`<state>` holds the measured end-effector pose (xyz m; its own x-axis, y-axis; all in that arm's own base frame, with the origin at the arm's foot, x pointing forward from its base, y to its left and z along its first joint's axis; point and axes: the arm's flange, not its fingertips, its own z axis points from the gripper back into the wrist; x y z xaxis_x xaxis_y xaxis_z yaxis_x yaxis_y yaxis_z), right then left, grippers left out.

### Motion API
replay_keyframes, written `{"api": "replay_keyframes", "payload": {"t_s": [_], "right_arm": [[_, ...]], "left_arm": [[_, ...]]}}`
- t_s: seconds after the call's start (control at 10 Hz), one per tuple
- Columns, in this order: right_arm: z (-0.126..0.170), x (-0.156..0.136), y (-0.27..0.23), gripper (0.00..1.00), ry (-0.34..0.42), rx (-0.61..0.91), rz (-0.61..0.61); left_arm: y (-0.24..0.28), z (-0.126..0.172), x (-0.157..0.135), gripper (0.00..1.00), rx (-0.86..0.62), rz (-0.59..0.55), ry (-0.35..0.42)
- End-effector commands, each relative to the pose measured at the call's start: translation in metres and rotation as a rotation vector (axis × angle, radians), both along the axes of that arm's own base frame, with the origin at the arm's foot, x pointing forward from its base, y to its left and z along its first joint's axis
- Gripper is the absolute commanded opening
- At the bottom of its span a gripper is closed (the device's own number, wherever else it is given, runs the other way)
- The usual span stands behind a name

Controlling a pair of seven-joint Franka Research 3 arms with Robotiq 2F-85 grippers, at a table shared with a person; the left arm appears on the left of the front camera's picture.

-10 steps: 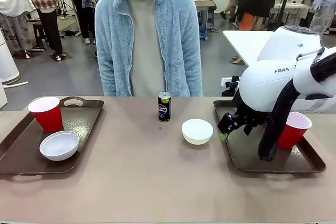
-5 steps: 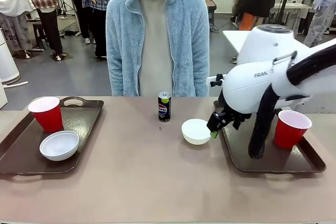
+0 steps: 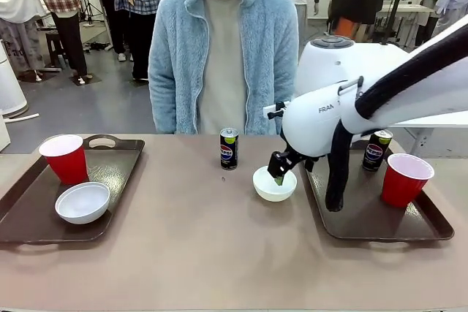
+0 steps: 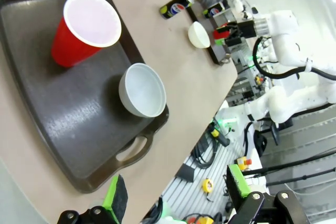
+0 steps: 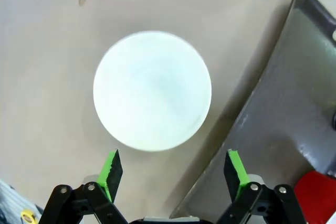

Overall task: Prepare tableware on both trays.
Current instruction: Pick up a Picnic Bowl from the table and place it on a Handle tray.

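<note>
Bowl [image 3: 274, 183] and can [image 3: 229, 148] at its 10 o'clock sit untrayed, right gripper [image 5: 172, 161] hovering above the bowl with jaws released, left gripper [image 4: 176, 184] likewise spread.

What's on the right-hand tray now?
A red cup and a dark can stand on the right tray. The right arm hides part of its left side. The white bowl sits on the table beside it, below the open right gripper.

Bright, even light with soft shadows; sheen on the glossy dark brown rectangular tray [image 4: 79, 124]; small round white bowl [image 5: 152, 90] overexposed.
</note>
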<state>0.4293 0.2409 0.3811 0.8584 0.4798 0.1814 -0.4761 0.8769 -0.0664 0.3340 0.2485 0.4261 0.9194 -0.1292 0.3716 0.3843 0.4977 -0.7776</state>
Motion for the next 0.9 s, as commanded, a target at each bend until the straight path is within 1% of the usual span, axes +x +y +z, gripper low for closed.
{"api": "replay_keyframes", "payload": {"t_s": [0.0,0.2,0.4,0.6,0.8], "right_arm": [[-0.002,0.023,0.016,1.00,-0.005,-0.032,-0.049],[-0.004,0.044,0.017,1.00,0.017,-0.012,-0.093],[-0.007,0.058,0.017,1.00,0.033,0.006,-0.128],[-0.011,0.054,0.004,1.00,0.071,-0.016,-0.122],[-0.011,0.049,-0.013,1.00,0.090,-0.003,-0.133]], "left_arm": [[0.000,0.001,-0.002,1.00,-0.010,0.003,-0.009],[0.000,0.001,-0.002,1.00,-0.010,0.003,-0.009],[0.000,0.001,-0.002,1.00,-0.010,0.003,-0.009],[0.000,0.001,-0.002,1.00,-0.010,0.003,-0.009],[0.000,0.001,-0.002,1.00,-0.010,0.003,-0.009]]}}
